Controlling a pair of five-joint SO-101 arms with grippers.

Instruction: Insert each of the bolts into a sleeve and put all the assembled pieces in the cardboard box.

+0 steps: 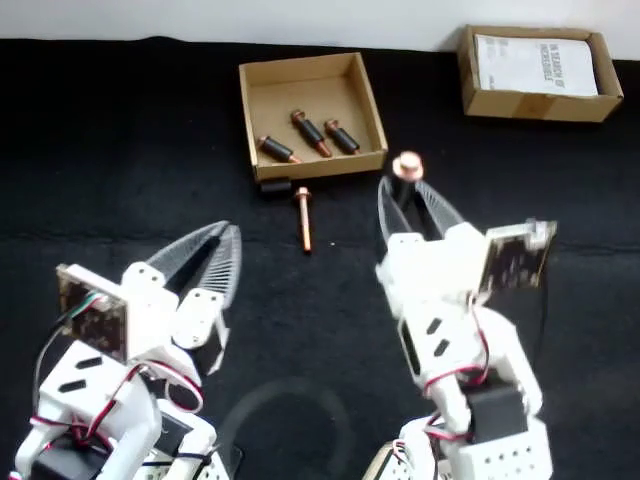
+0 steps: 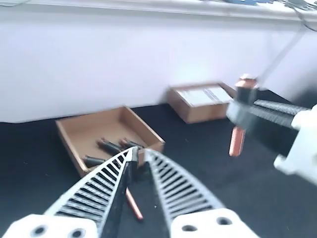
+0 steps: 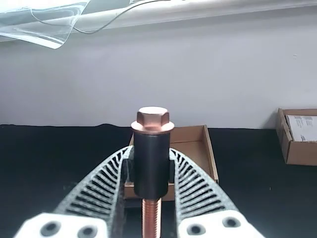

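My right gripper [image 1: 407, 180] is held above the table just right of the cardboard box [image 1: 315, 164]. It is shut on a black sleeve [image 3: 151, 166] that stands upright with a copper bolt [image 3: 152, 120] through it, head up. Three assembled pieces [image 1: 310, 132] lie in the box. A loose copper bolt [image 1: 304, 218] lies on the black table in front of the box, and a loose black sleeve [image 1: 275, 187] rests against the box's front wall. My left gripper [image 1: 228, 235] hangs shut and empty to the left of the loose bolt [image 2: 132, 203].
A second cardboard box [image 1: 540, 70] with a printed sheet in it stands at the back right, against the white wall. The right gripper [image 2: 247, 114] with its bolt stands well to the right of the left gripper.
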